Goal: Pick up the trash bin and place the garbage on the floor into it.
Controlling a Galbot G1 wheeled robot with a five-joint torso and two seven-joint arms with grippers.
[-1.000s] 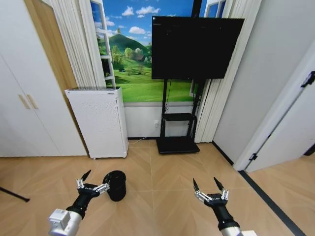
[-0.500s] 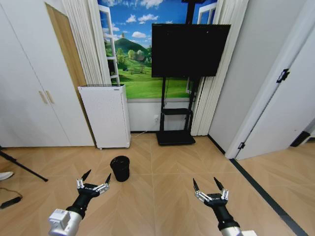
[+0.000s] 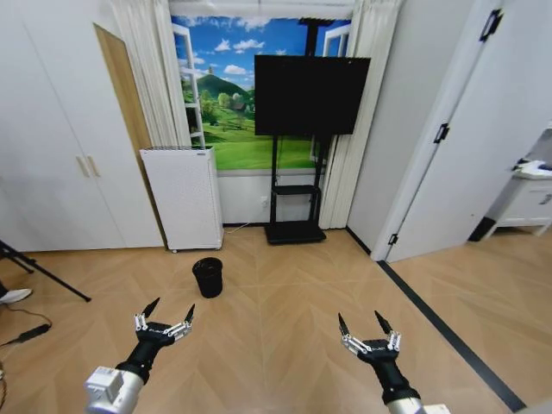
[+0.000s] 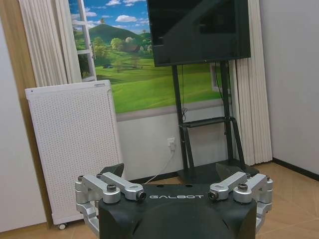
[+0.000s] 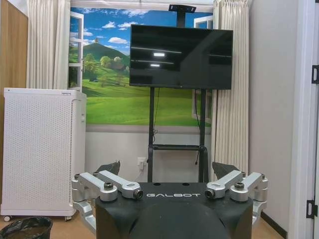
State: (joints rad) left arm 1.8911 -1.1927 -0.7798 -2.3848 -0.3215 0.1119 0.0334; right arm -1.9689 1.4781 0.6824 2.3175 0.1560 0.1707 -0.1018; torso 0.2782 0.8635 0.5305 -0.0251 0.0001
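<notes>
The trash bin [image 3: 207, 277], small, round and black with a crinkly bag liner, stands on the wood floor in front of me, ahead of my left side. Its rim also appears low in the right wrist view [image 5: 26, 229]. My left gripper [image 3: 172, 309] hovers open well short of the bin, with nothing between its fingers [image 4: 115, 187]. My right gripper [image 3: 360, 320] is open too, held level with the left over bare floor to the bin's right, fingers [image 5: 119, 185] spread. The garbage is out of view.
A white perforated appliance [image 3: 183, 197] stands against the far wall behind the bin, beside a TV on a black stand [image 3: 309, 84]. A tripod leg [image 3: 43, 276] and cable lie at far left. White doors and a dark floor strip [image 3: 448, 336] run along the right.
The camera has pulled back and turned: the bin, close by my left gripper a second ago, now lies farther off and smaller. More floor and the right-hand doorway show. Both grippers stay open.
</notes>
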